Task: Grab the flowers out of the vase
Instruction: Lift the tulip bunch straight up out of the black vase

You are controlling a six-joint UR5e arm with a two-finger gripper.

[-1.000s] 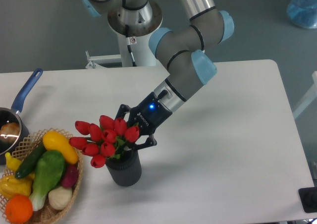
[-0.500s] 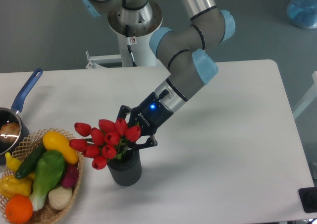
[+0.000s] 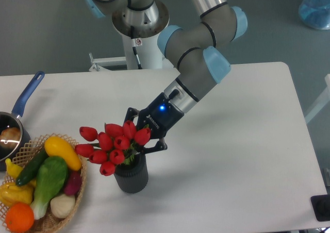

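A white tabletop (image 3: 232, 155) with rounded corners fills most of the view, its surface smooth and matte, and behind it lies a grey-blue floor (image 3: 46, 32). The arm's round base (image 3: 140, 16) stands at the far edge of the tabletop, with a white bracket (image 3: 105, 63) just beside it. At the top right corner a translucent blue object (image 3: 315, 6) is cut off by the frame, and a dark block (image 3: 322, 208) sits at the lower right edge. Near the front of the tabletop stands the vase (image 3: 131, 175), dark grey and upright. The flowers (image 3: 113, 145) rise out of its mouth, the red buds spreading to the left, wider than the vase, with green stems showing at the rim. The pincer (image 3: 138, 139) reaches down from the right at a slant and meets the bunch just above the vase mouth; its dark fingers stand on either side of the stems, apparently closed around them, though the buds hide the contact itself. A blue light glows on its wrist. At the left edge a wicker basket (image 3: 77, 192) holds colourful toy vegetables and fruit, near the flowers but not touching the vase. Behind the basket a blue-handled pan (image 3: 23, 101) is partly cut off by the frame.
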